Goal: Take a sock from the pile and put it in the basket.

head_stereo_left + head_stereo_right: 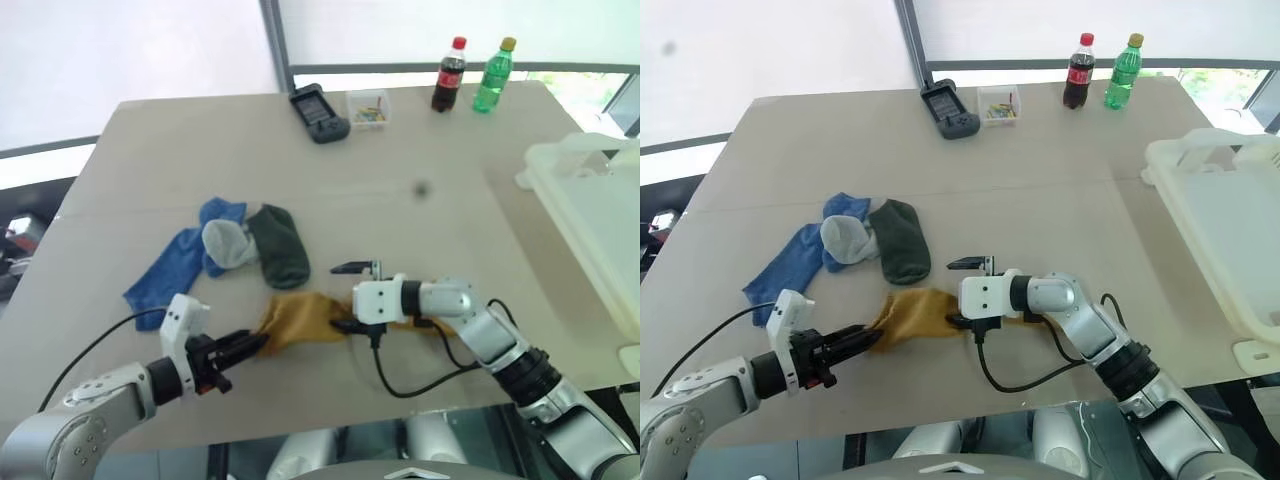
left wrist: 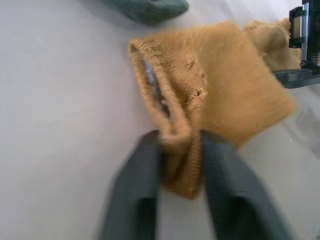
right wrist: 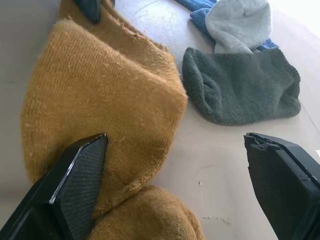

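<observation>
A mustard-yellow sock (image 1: 300,318) lies flat on the table, a little nearer me than the pile (image 1: 232,248) of blue, light grey and dark green socks. My left gripper (image 1: 255,343) is shut on the sock's cuff end, and the left wrist view shows both fingers (image 2: 145,175) pinching the folded cuff (image 2: 175,135). Near the sock's middle my right gripper (image 1: 348,297) stands wide open. One of its fingers (image 3: 80,175) lies over the yellow sock (image 3: 100,95), the other over bare table. The off-white basket (image 1: 590,200) stands at the table's right edge.
At the far edge of the table stand a cola bottle (image 1: 449,74) and a green bottle (image 1: 493,75), with a small clear box of coloured bits (image 1: 368,108) and a black handheld device (image 1: 319,113) to their left. Cables trail from both wrists.
</observation>
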Controlling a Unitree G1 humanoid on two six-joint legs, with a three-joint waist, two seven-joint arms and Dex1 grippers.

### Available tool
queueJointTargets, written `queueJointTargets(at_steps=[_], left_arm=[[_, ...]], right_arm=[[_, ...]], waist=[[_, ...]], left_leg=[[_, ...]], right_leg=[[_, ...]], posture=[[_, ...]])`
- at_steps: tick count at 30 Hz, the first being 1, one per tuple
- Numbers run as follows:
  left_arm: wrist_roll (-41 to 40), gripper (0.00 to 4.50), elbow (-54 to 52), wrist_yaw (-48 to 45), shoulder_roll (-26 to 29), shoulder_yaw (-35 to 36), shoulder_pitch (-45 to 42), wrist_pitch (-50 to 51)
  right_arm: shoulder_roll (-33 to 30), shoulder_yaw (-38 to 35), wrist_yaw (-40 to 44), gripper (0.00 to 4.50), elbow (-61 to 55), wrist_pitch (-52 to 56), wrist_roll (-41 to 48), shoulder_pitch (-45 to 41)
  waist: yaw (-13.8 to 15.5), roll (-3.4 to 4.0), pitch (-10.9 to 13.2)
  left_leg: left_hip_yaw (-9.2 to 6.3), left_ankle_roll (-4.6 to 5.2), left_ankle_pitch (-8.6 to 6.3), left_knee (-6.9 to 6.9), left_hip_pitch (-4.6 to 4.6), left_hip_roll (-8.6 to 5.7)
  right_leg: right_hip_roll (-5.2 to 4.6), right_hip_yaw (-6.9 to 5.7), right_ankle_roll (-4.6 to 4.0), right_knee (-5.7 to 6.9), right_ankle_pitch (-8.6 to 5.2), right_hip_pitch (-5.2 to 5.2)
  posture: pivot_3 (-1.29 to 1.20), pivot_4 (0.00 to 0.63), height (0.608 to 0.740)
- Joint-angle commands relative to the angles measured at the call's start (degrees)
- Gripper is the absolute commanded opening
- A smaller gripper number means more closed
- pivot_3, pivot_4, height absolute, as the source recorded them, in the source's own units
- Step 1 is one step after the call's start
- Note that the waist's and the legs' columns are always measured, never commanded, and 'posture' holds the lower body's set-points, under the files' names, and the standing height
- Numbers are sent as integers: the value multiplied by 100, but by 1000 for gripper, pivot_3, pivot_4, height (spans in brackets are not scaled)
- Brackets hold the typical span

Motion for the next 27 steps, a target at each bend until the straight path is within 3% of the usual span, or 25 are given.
queueJointTargets(at_steps=[1, 4, 8, 11, 17, 23, 27], left_arm=[[-745, 197, 31, 94, -95, 377, -72, 388], [-2015, 197, 105, 305, -99, 906, -127, 879], [-4440, 197, 213, 989, 230, 1451, -58, 989], [-5433, 197, 204, 1460, 502, 1547, 34, 799], [-6132, 197, 53, 2194, 1010, 1193, -387, 392], [-6277, 197, 17, 2832, 902, 310, -1236, 33], [-6196, 197, 122, 2894, 997, 48, -1344, 97]], right_arm=[[43, 64, -3, 4500, 114, -84, -108, -2], [115, 55, -9, 4500, 226, -145, -101, -36], [496, 18, -23, 4500, 439, -131, 92, -266], [888, 118, -23, 4500, 901, -359, 36, -667], [1643, 21, -134, 4500, 1674, -680, 125, -1387], [1158, -279, 65, 4500, 816, -375, 472, -849], [1341, -233, -120, 4500, 715, -271, 378, -1026]], waist=[[-7, 0, 0], [-9, -1, 0], [-14, -2, -1], [-24, 3, 2], [1, 9, 6], [17, 1, 2], [-146, -7, -4]], left_leg=[[0, -1, 0, 0, 0, 1], [-1, -4, -2, 1, 1, 7], [-1, -17, -9, 16, 3, 21], [2, -28, -15, 24, 4, 39], [10, -34, -14, 25, 2, 47], [16, -31, -16, 37, -4, 32], [35, -32, -16, 32, -2, 45]], right_leg=[[1, 0, 0, 0, 0, 0], [11, 2, 0, 0, 0, -1], [26, 4, -3, 11, 1, -2], [40, 4, -16, 12, 8, -2], [49, 0, -25, 11, 13, -7], [40, -45, -32, 3, 18, -5], [40, -14, -35, 25, 20, -32]], posture=[[0, 150, 740], [0, 150, 740], [0, 150, 740], [0, 150, 740], [0, 150, 740], [0, 150, 740], [0, 150, 740]])
